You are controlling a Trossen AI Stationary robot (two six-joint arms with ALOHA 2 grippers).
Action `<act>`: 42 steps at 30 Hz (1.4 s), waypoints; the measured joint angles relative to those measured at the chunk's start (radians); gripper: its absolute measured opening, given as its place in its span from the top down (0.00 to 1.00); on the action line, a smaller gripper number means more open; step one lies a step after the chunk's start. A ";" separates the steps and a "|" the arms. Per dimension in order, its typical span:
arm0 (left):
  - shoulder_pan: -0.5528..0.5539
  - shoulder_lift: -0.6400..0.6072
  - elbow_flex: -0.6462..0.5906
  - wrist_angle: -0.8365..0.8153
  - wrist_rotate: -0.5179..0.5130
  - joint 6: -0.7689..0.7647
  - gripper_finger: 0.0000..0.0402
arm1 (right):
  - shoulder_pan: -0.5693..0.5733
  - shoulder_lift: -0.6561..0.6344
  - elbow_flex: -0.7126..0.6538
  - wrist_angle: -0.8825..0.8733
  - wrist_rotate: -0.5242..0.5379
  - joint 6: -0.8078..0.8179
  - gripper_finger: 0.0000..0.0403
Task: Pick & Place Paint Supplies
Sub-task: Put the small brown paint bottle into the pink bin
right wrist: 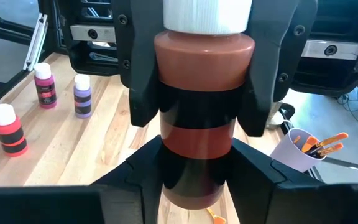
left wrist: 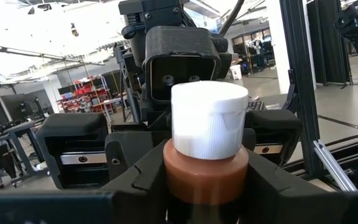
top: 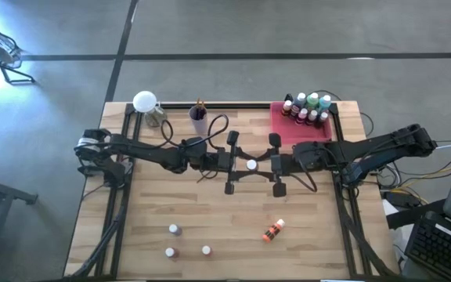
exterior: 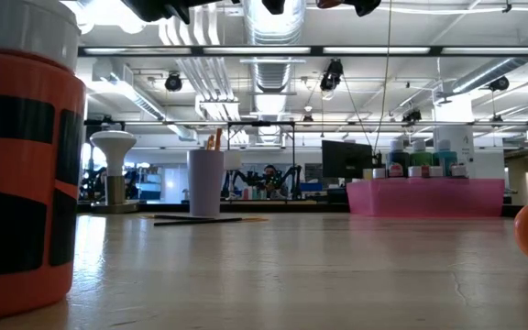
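From above, my left jaws [top: 241,165] and right jaws [top: 261,164] meet mid-table [top: 233,227], both pinching one brown bottle [top: 251,165]. My left wrist shows its white cap [left wrist: 208,118]; my right wrist, its brown body [right wrist: 201,106].

**Off-task items on the wooden table**

Standing at the far edge: lilac cup [top: 199,121] left of centre; pink tray [top: 282,130] at the right corner; white round-topped lamp [top: 145,102] near the left corner, beside the cup.
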 joint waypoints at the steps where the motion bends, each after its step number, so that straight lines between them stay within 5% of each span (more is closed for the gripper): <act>1: 0.000 0.000 0.000 0.000 0.000 0.000 0.64 | 0.000 0.000 0.000 0.000 0.000 0.000 0.64; 11: 0.001 0.000 -0.001 -0.003 0.000 0.000 0.62 | 0.000 0.000 0.000 -0.002 0.000 0.003 0.68; 28: -0.001 0.000 -0.002 -0.032 0.002 -0.001 0.63 | 0.000 0.000 0.000 -0.014 -0.042 0.048 0.53; 42: 0.002 0.000 -0.003 -0.162 -0.013 0.000 0.63 | 0.000 -0.125 0.023 -0.250 -0.045 0.161 0.40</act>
